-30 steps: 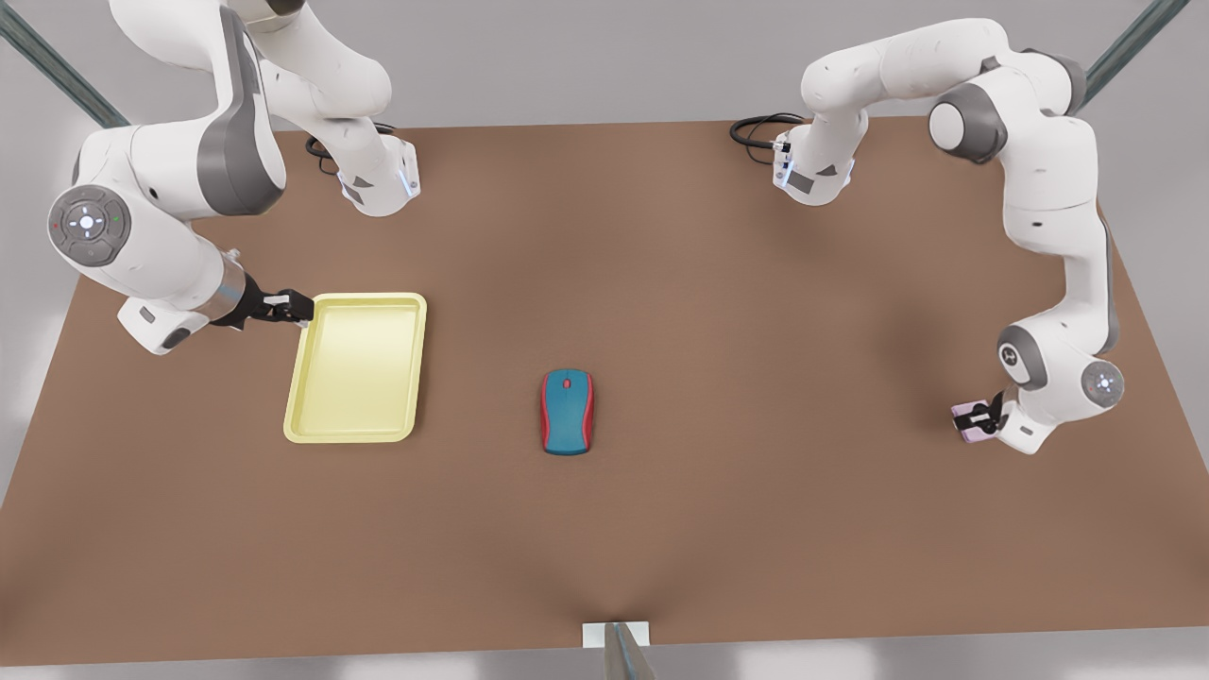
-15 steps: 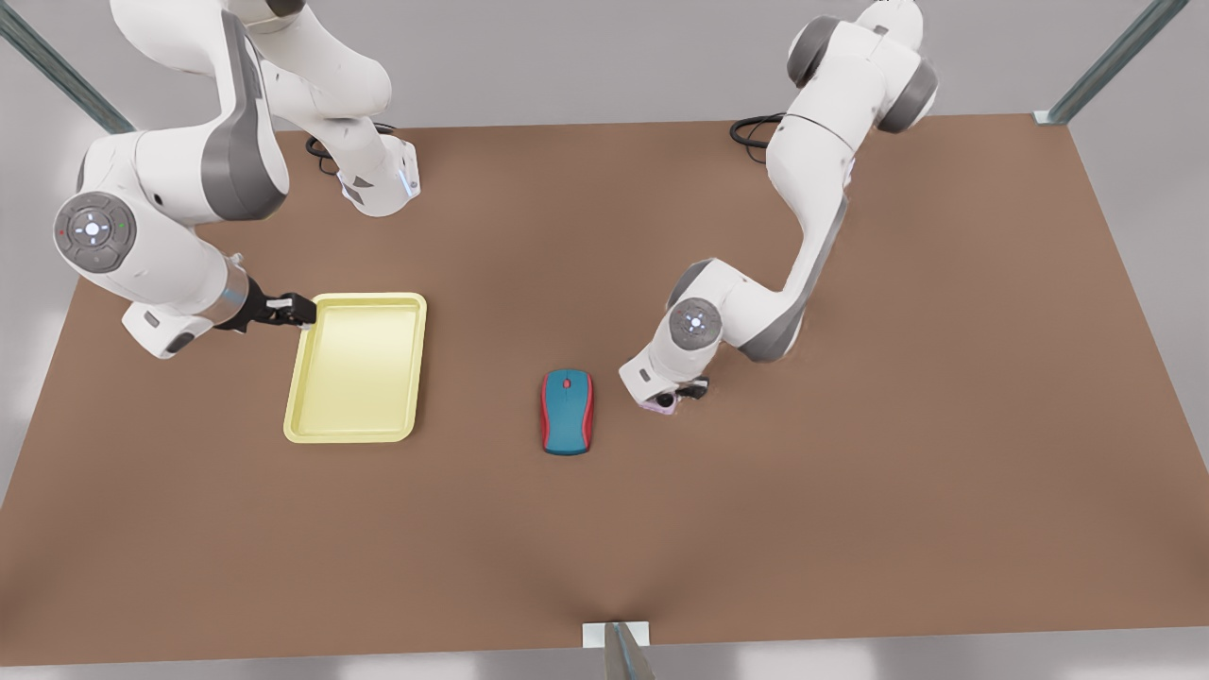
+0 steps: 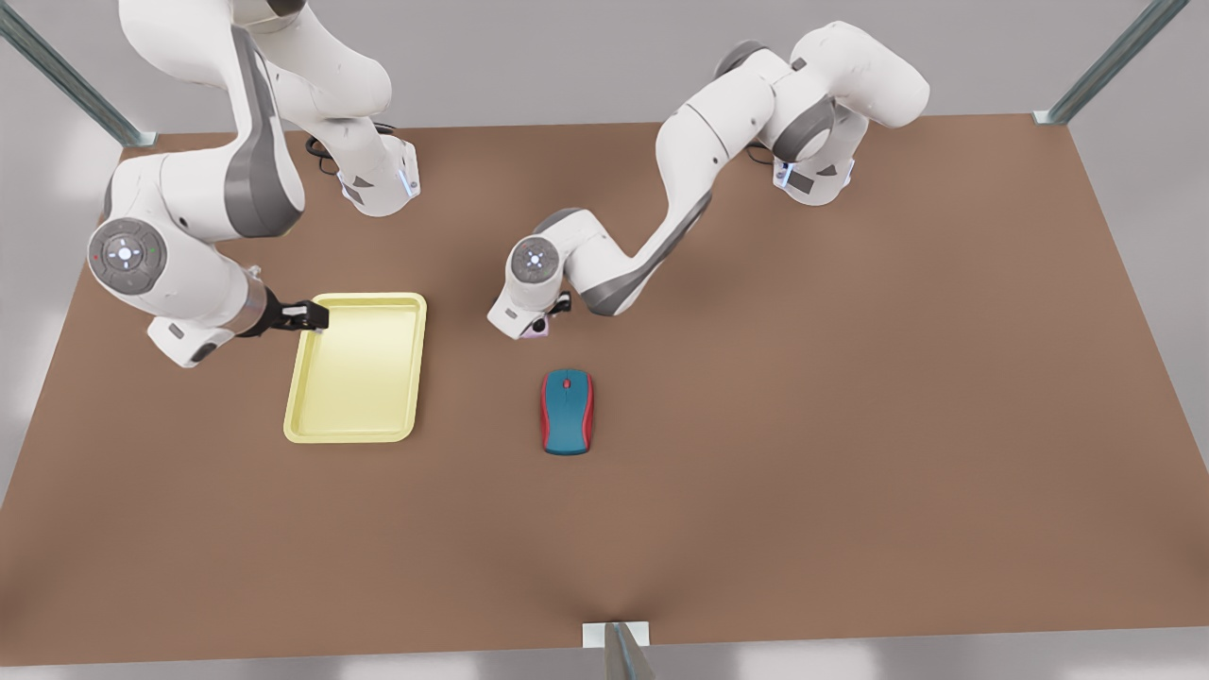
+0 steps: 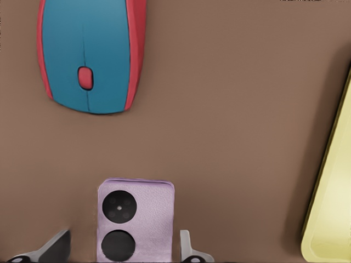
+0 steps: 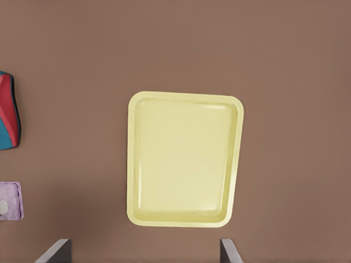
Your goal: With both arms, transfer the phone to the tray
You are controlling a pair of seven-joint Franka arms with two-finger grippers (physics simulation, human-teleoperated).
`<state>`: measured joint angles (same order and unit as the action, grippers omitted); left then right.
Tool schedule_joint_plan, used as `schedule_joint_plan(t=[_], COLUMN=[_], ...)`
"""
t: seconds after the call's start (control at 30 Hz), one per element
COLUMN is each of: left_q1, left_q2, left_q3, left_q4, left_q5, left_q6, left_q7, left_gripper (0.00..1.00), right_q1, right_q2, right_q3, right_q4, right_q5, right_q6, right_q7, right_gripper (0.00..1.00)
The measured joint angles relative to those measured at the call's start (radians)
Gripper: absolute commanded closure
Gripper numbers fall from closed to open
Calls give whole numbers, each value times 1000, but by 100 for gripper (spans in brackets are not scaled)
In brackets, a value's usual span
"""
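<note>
Front view: the left gripper (image 3: pixel 542 321) is hanging over the table (image 3: pixel 803 397) between the tray (image 3: pixel 357 368) and the mouse (image 3: pixel 567 412), its fingers clamped on the phone (image 3: pixel 536 327). In the left wrist view the phone (image 4: pixel 135 220) is sitting between the two fingertips (image 4: pixel 186 246), pale pink with its two black circles facing the camera, the mouse (image 4: pixel 90 52) lying ahead of the gripper and the tray's rim (image 4: pixel 329 181) off to one side.

The right gripper (image 3: pixel 304 315) is hovering by the tray's far corner, just beside the rim; its fingers are spread apart and holding nothing. In the right wrist view the tray (image 5: pixel 185 159) is lying bare ahead of those fingertips (image 5: pixel 55 251).

By the look of it, the pick is done and the carry is well under way; what is left is handing the phone over to the right gripper, which is to set it in the tray. The mouse is lying to the carrying gripper's side, off the straight line to the tray, so it is probably no obstacle. The waiting right gripper at the rim is there to take over the phone.
</note>
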<state>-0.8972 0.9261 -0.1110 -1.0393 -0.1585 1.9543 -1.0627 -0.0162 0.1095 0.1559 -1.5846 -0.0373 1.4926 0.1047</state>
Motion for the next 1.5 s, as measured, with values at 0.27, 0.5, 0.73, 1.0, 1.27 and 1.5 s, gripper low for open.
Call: schedule_joint_plan(t=[0.27,0.5,0.73,1.0,1.27,1.5], left_q1=[566,758,756,756,756,756], left_q2=[-428,-739,-735,-712,-712,-700], left_q3=[125,60,48,48,48,48], left_q4=[-2,-275,-260,-260,-260,-260], left_q5=[40,149,111,102,101,97], left_q6=[-334,-587,-736,-776,-780,-772], left_q7=[29,381,623,808,926,994], left_gripper=[0,0,0,0,0,0], right_q1=[10,220,350,399,401,395], right_q2=[8,20,174,202,215,148], right_q3=[25,46,46,41,46,45], right_q4=[-7,-94,-102,-252,-447,-633], right_q5=[5,19,41,45,41,43], right_q6=[33,124,275,386,511,732], right_q7=[1,4,30,60,80,107], right_gripper=[0,0,0,0,0,0])
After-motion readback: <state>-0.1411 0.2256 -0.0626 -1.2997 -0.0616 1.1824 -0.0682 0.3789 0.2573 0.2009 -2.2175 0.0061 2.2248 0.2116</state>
